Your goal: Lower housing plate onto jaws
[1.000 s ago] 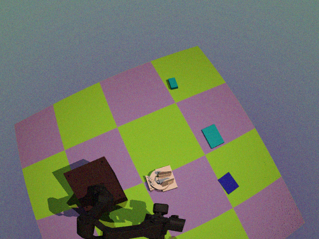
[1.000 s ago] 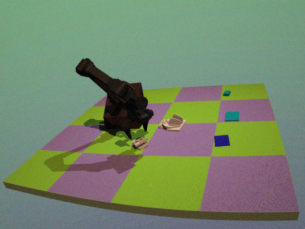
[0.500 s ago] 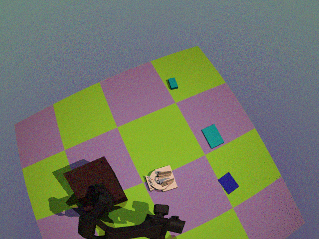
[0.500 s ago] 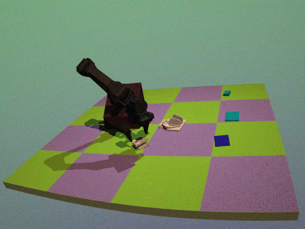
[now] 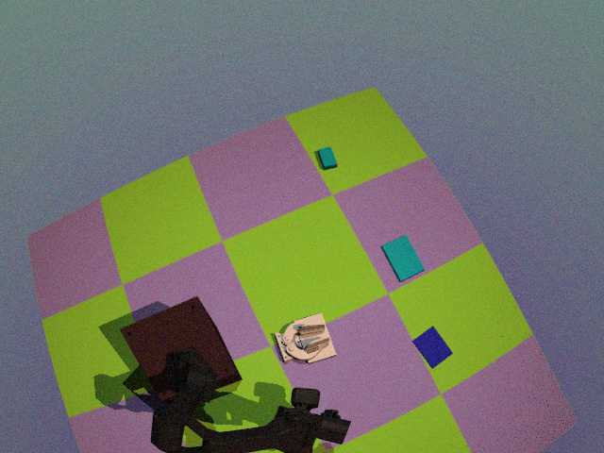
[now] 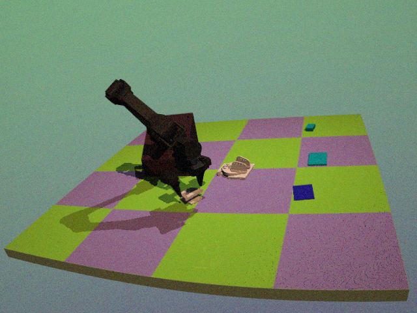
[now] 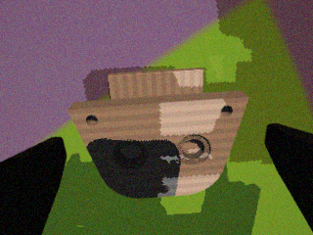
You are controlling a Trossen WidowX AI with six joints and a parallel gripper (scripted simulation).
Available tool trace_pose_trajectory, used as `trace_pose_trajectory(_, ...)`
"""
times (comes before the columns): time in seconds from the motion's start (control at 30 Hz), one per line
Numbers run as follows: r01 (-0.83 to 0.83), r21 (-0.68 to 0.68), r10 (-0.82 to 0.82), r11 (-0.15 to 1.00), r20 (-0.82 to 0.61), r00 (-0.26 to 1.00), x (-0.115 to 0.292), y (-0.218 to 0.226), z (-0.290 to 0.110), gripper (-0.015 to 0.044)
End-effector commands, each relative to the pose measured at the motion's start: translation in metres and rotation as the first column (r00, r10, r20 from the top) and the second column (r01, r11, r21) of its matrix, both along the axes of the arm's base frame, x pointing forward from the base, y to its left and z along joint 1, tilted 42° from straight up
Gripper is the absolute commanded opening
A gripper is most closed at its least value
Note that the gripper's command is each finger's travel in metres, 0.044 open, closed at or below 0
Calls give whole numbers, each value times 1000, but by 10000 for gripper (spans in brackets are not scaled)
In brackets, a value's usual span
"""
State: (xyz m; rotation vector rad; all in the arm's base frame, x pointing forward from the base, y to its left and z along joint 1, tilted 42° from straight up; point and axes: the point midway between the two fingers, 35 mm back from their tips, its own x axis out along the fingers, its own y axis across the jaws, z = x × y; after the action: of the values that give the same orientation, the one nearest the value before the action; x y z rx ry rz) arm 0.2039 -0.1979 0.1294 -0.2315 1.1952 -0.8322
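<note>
The housing plate (image 6: pixel 192 194) (image 7: pixel 127 126) is tan, with a straight edge, a rounded edge, two large round holes and a raised block along its straight side. It rests on the board, apart from the base, and is hidden by the arm in the top view. My gripper (image 6: pixel 191 190) (image 7: pixel 166 140) is open, its fingers low on either side of the plate with gaps beside it in the wrist view. The pale base (image 5: pixel 317 318) (image 6: pixel 247 174) carries the two upright jaws (image 5: pixel 311 329) (image 6: pixel 239 165) side by side. The stubs are too small to make out.
A small teal block (image 5: pixel 327 158) (image 6: pixel 310 127), a larger teal slab (image 5: pixel 403 258) (image 6: pixel 316 158) and a blue square (image 5: pixel 432 346) (image 6: pixel 303 192) lie beyond the base. The dark red robot mount (image 5: pixel 177 336) (image 6: pixel 186 122) stands behind the arm on the checkered board (image 5: pixel 273 165) (image 6: pixel 235 246).
</note>
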Motion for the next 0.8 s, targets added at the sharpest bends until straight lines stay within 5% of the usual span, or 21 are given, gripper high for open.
trace_pose_trajectory(0.0, -5, 7, 5, 1000, -13, 1000, 0, -3, -8, 440)
trace_pose_trajectory(0.77, -5, 5, 5, 1000, -13, 1000, 2, -17, -22, 440)
